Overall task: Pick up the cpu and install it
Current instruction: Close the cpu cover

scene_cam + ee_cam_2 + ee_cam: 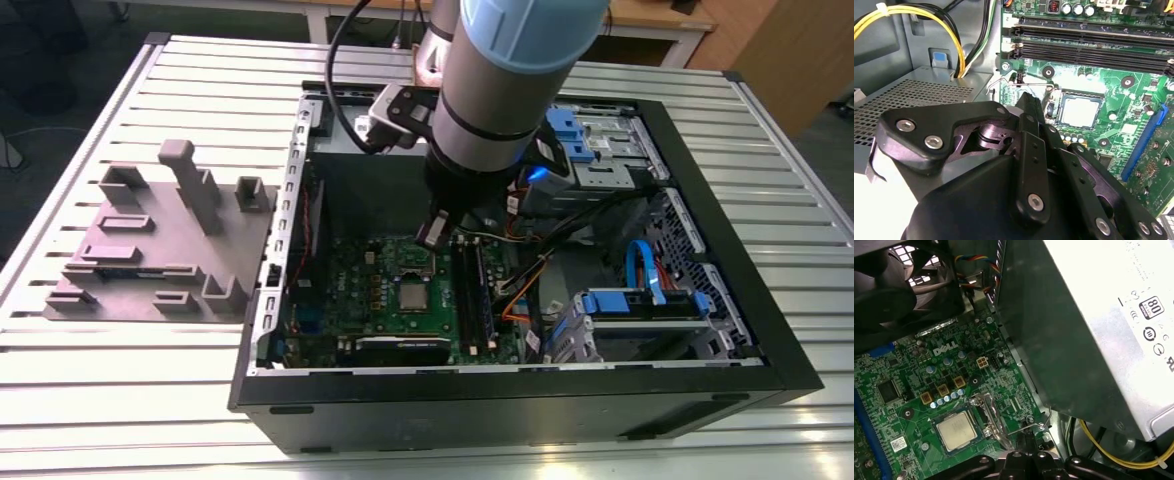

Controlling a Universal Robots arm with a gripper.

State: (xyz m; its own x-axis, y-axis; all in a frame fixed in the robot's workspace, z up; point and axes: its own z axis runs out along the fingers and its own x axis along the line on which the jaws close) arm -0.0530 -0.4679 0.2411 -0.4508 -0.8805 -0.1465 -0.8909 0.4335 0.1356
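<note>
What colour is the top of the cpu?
Silvery-grey with a paler rim; the cpu shows best in the first wrist view.

Slatted metal table (120, 390) carries two things. Open computer case (534, 410) lies on its side on the slats (black shell, innards up). Grey block (147, 250) with upright pegs and slots sits just beside the case, on the exterior view's left, flat on the slats.

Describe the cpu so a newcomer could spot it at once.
Inside the open computer case, find the green board on its floor. Near the board's middle lies the cpu, a small flat silvery square among dark, colourful parts.
</note>
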